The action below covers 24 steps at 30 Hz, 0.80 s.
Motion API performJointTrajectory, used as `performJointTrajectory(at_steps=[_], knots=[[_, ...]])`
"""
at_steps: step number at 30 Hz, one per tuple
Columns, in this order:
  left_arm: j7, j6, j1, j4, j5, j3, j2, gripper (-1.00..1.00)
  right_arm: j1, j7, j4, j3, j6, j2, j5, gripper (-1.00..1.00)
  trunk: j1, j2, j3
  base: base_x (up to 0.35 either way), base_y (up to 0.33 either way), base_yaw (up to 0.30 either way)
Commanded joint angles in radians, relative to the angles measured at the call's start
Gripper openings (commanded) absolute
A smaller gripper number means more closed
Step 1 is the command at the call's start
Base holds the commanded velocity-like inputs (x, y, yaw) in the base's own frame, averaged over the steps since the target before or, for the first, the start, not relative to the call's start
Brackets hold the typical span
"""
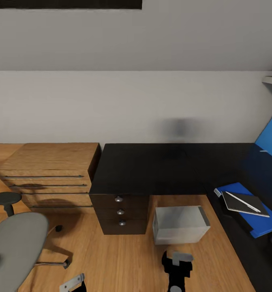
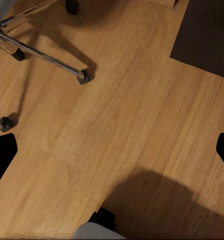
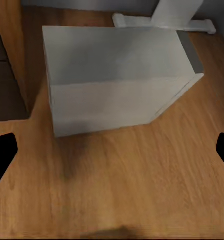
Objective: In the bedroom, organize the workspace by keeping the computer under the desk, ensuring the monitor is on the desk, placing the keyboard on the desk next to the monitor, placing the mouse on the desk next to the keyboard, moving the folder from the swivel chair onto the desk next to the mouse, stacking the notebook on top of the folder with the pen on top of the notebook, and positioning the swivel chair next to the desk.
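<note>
The black desk [image 1: 152,166] runs along the wall and turns down the right side. On that right wing a blue folder [image 1: 269,223] carries a dark notebook [image 1: 243,205] with a white pen [image 1: 243,201] on top. The light grey computer [image 1: 180,225] [image 3: 117,85] stands on the floor at the desk's inner corner, just ahead of my open right gripper [image 1: 176,259] [image 3: 112,152]. The grey swivel chair [image 1: 14,247] sits at lower left, its chrome base [image 2: 41,50] near my open left gripper [image 1: 73,282] [image 2: 112,155]. Monitor and keyboard are out of view; the mouse is partly in view at the right edge.
A black drawer unit [image 1: 119,211] stands under the desk's left end, with an oak dresser [image 1: 50,170] beside it. A blue panel [image 1: 271,136] leans at the far right. A white desk leg [image 3: 177,15] shows behind the computer. Wood floor [image 1: 123,259] lies between chair and computer.
</note>
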Motion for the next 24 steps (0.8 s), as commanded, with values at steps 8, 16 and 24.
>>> performJointTrajectory(at_steps=[8, 16, 24], knots=[[0.005, -0.004, 0.000, 0.065, 0.010, -0.009, -0.001, 1.00, 0.021, 0.248, 0.223, 0.009, -0.197, -0.002, -0.011, 1.00, -0.031, 0.055, 0.024, 0.000, 0.000, 0.002], [0.008, -0.003, 0.000, 0.078, 0.011, -0.007, -0.001, 1.00, 0.023, 0.352, 0.287, 0.004, -0.291, -0.006, -0.018, 1.00, -0.061, 0.111, 0.049, -0.038, 0.000, 0.000], [0.009, -0.003, 0.000, 0.155, 0.009, -0.009, -0.003, 1.00, 0.024, 0.362, 0.295, 0.008, -0.303, 0.000, -0.019, 1.00, -0.092, 0.167, 0.077, -0.306, 0.000, 0.000]])
